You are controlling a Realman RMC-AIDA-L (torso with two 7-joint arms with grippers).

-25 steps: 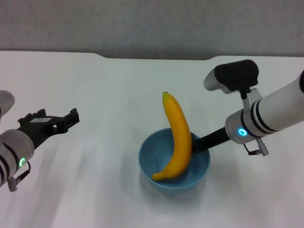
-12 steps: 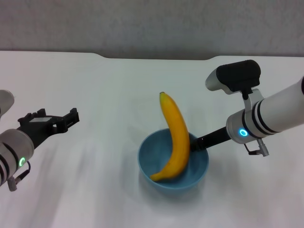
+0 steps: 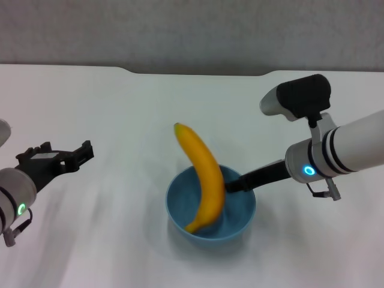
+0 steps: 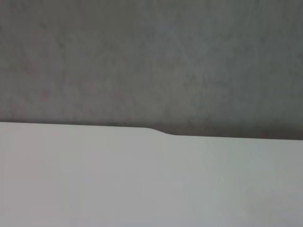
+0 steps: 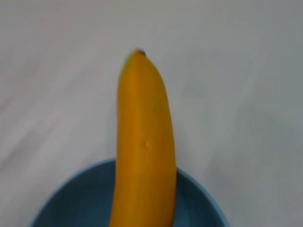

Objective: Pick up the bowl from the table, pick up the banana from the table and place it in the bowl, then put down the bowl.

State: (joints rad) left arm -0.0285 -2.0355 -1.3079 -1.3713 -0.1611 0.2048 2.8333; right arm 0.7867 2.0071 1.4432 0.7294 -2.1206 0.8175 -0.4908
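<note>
My right claw is releasing the bowl, banana inside; left claw released. Next: pull right claw away.

The head view looks down from high up at the table, with the wall behind it. The left wrist view sits low and looks flat across the table to that wall. The right wrist view is very close to the banana and bowl, which the head view also shows.
</note>
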